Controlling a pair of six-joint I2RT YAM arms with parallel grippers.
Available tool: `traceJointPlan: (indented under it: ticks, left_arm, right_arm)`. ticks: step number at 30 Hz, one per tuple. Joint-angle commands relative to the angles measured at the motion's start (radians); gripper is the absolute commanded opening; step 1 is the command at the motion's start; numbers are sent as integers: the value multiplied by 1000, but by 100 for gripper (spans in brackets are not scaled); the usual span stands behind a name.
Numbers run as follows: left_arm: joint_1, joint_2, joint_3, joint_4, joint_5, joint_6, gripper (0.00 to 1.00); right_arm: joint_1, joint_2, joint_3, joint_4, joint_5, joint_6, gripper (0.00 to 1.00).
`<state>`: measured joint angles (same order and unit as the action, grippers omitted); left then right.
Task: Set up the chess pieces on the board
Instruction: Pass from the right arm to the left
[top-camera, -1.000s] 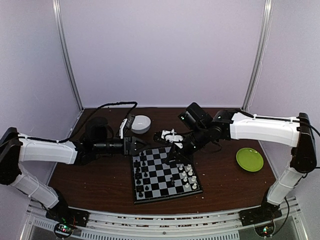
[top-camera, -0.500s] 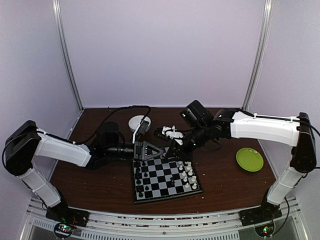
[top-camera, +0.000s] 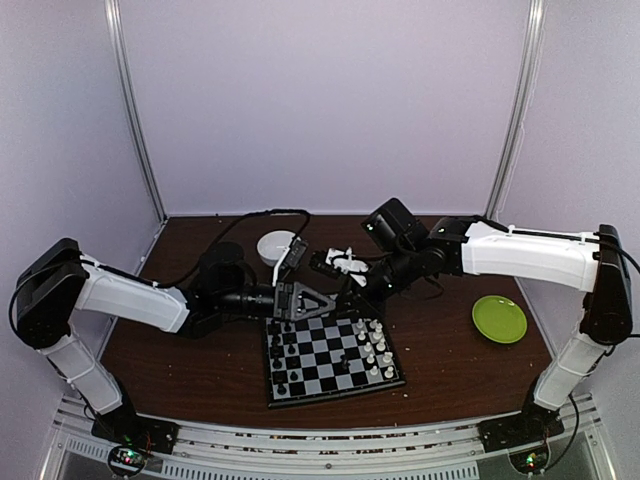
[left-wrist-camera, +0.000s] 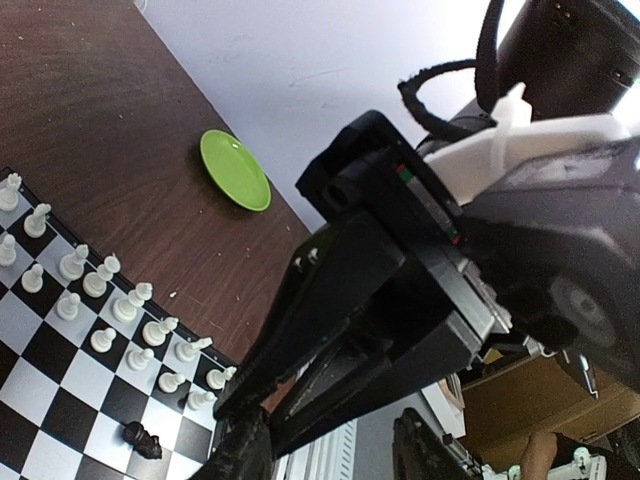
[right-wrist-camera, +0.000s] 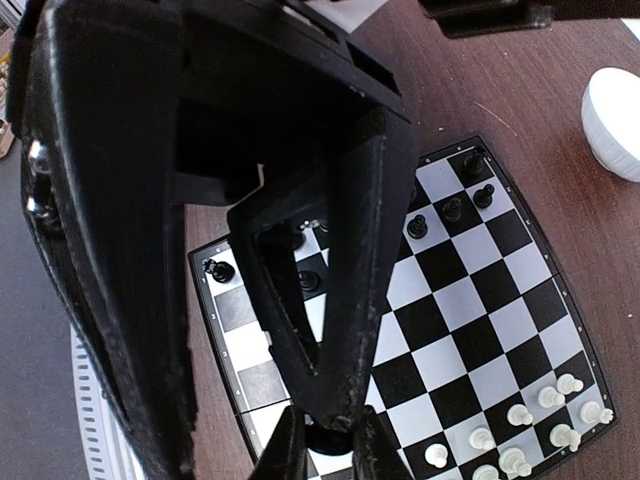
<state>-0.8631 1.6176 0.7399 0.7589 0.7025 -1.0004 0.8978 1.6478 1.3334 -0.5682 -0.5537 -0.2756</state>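
Board (top-camera: 322, 352) mid-desk toward the near edge — white chess pieces (left-wrist-camera: 128, 305) ranked on its right edge, black side patchy, so we judge half done; right gripper (right-wrist-camera: 327, 455) pinching a black chessman (right-wrist-camera: 330, 438), left gripper (top-camera: 302, 302) part-open, empty.

A green plate (top-camera: 499, 319) sits on the brown counter (top-camera: 200, 370), near its right edge. A white bowl (top-camera: 274, 245) is far to the plate's left, toward the back. Tiny pale crumbs (left-wrist-camera: 200, 290) lie near the plate.

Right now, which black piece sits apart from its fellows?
The lone black piece beside the white pieces; the other black ones stand along the opposite edge.
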Motion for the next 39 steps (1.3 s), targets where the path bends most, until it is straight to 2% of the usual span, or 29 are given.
traceJointPlan:
  ticks: [1,6,9,16,24,28,39]
  left_arm:
    - [10,-32,-10,68,-38,7,43]
    - [36,-113,-17,-85,-103,98,43]
    - [34,-106,7,-197,-113,142,44]
    - [-1,-45,50,-203,-74,142,41]
    - [-7,-23,58,-177,-43,131,28]
    - [-7,-10,56,-146,-20,109,20]
    - [-7,43,43,29,41,-4,15]
  right_arm:
    - [0,-32,-4,7,-35,6,10]
    - [-2,-41,-16,10,-38,2,11]
    - [-2,-47,-14,15,-35,3,11]
    - [-2,-39,-7,22,-26,10,10]
    - [-3,-32,-7,21,-14,11,10]
    - [-3,-30,-4,23,-7,13,11]
    - [-5,-24,-9,38,40,38,11]
